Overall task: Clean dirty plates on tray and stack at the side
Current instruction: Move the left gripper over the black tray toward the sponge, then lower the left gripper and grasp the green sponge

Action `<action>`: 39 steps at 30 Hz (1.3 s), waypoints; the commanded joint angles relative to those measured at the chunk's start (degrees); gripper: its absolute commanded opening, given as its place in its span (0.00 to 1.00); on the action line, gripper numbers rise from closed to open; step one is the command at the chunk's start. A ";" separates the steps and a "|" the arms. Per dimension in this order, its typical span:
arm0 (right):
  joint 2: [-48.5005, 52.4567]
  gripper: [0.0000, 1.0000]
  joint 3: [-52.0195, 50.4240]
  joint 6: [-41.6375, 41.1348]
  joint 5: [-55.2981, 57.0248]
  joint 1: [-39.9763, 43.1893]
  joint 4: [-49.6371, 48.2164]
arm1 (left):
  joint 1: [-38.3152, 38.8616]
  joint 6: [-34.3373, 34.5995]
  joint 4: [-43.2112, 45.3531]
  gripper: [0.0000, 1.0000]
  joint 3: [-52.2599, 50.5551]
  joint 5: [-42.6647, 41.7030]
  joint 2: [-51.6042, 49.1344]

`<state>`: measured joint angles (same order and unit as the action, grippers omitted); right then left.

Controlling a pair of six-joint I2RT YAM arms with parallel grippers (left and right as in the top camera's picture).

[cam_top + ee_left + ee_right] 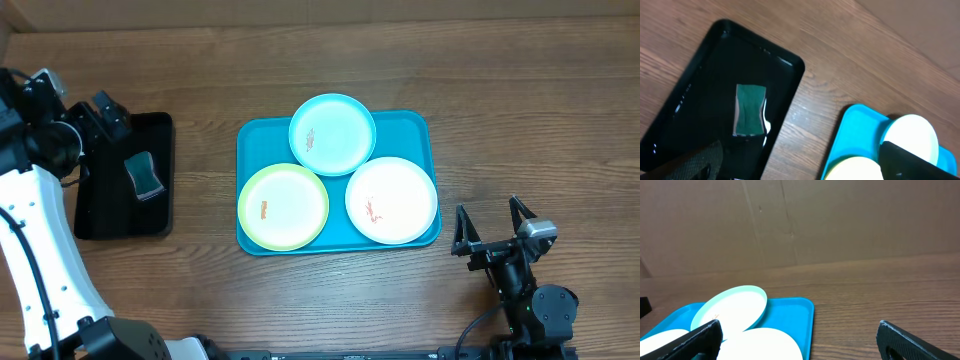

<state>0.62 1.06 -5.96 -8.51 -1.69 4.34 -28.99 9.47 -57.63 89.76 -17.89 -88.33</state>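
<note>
Overhead: the tray (415, 125) is parked mid-counter (300, 50), a bit toward the far edge. All three plates are on it: blue plate (332, 134) at the far side, poking over the rim; green plate (283, 206) near-left; white plate (391, 200) near-right. An orange smear can be made out on each. A black tray (100, 215) sits by the left edge with a sponge (144, 175) in it. The left gripper (108, 118) is hung over its far end; from up here it can't be told how its jaws stand. The right gripper (490, 228) is parked toward the near-right corner, just off the tray, fingers clearly splayed and holding nothing.

Left wrist: the sponge is seen lying flat in the black tray, untouched; one finger (695, 160) shows at each bottom corner, so the jaws are spread wide and empty.

Right wrist: the blue plate looks propped up on the tray's far edge, rim tilted; again the jaws are wide apart, nothing pinched.

Handling guess: the plates look like thin plastic, so probably light, stiff and slick; they'd likely skate under scrubbing unless pinned. The rim is the place to grab, and the blue one's raised edge is the easiest to get at. The sponge should squash, so it's best pinched across its narrow waist.
</note>
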 commanded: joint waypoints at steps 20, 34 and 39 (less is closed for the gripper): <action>-0.46 1.00 -0.59 0.22 0.79 -0.11 -0.22 | 2.03 4.72 -10.73 1.00 12.02 15.69 -14.08; -0.46 1.00 -0.59 0.20 0.79 -0.11 -0.22 | 2.03 4.66 -11.76 0.88 12.00 15.56 -27.34; -0.46 1.00 -0.59 0.22 0.79 -0.11 -0.22 | 2.01 -1.60 -11.50 0.90 12.00 16.57 -32.02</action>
<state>0.62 1.06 -5.93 -8.51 -1.69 4.32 -27.35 12.34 -69.21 100.79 -2.44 -117.60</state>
